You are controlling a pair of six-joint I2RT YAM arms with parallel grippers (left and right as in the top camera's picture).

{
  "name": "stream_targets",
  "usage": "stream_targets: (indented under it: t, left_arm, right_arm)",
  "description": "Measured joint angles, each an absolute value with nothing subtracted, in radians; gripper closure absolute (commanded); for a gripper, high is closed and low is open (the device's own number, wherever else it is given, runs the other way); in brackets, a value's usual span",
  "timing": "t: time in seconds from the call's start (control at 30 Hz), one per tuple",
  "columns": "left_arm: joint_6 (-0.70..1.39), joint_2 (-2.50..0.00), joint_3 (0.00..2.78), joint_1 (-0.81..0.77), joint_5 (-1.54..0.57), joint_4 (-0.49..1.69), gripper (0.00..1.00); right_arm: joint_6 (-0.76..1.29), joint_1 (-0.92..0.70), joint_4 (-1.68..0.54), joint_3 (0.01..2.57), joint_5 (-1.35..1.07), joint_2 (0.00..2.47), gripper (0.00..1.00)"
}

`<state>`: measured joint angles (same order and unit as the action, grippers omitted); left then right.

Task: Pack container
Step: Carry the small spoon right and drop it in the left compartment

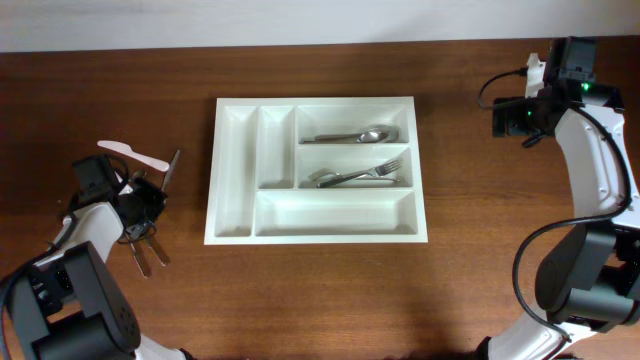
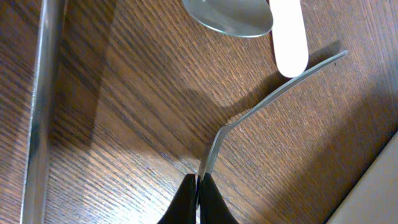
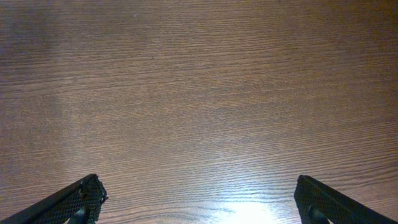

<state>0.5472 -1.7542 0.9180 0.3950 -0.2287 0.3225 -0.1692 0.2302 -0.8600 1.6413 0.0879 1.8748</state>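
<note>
The white cutlery tray (image 1: 232, 170) lies at the table's middle. Its top long compartment holds a spoon (image 1: 360, 136) and the middle one holds forks (image 1: 362, 176). My left gripper (image 1: 140, 205) is left of the tray among loose cutlery. In the left wrist view its jaws (image 2: 198, 180) are shut on the thin handle of a metal utensil (image 2: 261, 109), close over the wood; I cannot tell which utensil it is. My right gripper (image 1: 515, 115) is at the far right, and its jaws (image 3: 198, 186) are open and empty above bare wood.
Beside the left gripper lie a white plastic knife (image 1: 132, 153) (image 2: 291, 37), a spoon bowl (image 2: 230, 15), a long metal handle (image 2: 40, 112) and more metal pieces (image 1: 150, 250). The tray's edge (image 2: 379, 186) shows at the lower right of the left wrist view.
</note>
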Motion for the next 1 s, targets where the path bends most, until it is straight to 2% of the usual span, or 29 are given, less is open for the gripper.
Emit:
stream_targets:
  t: [0.3,0.6,0.8,1.0]
  left_arm:
    - [0.534,-1.746,0.918,0.395,-0.229,0.327,0.98]
    - [0.508,-1.464,0.929,0.395,-0.220,0.383,0.98]
    - [0.505,-1.394,0.931,0.395,-0.220,0.462,0.98]
    - [0.506,-1.394,0.931,0.297,-0.213,0.490,0.98]
  right_arm:
    - [-0.170,0.230,-0.860,1.641,0.088,1.875,0.01]
    - [-0.170,0.230,-0.860,1.641,0.088,1.875,0.01]
    - [-0.170,0.230,-0.860,1.641,0.088,1.875,0.01]
    - [-0.170,0.230,-0.860,1.641,0.088,1.875,0.01]
